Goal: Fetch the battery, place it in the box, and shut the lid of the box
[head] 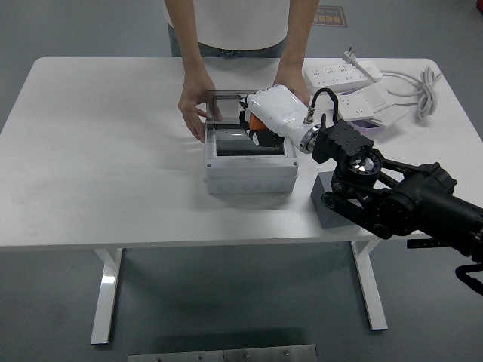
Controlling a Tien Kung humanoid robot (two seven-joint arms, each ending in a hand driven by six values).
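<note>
Orange battery (259, 123) held over the open box (250, 162), clamped in the right hand (266, 121), fingers curled around it. Person's hands (195, 113) steady the raised lid (226, 106) at 12 o'clock. Grey block (326, 204) at 3 o'clock on the surface (106, 151).

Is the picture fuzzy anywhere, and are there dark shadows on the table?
Head view: mostly sharp, even light. The white table shows only faint, soft shadows beside the box. The right hand over the box looks a little smeared, and its white shell is very bright. The box's open lid is smoky see-through, with no strong glare.
</note>
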